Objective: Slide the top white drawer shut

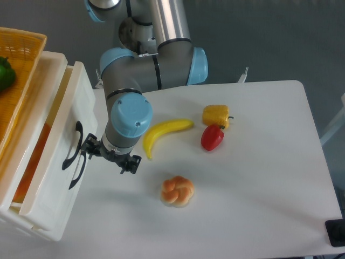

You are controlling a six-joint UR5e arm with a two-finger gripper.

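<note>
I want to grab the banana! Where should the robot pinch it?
Probably the banana at its thick middle, coming straight down from above. It lies flat on the table, curved, with free space on both long sides, so the fingers can close across its narrow width.
</note>
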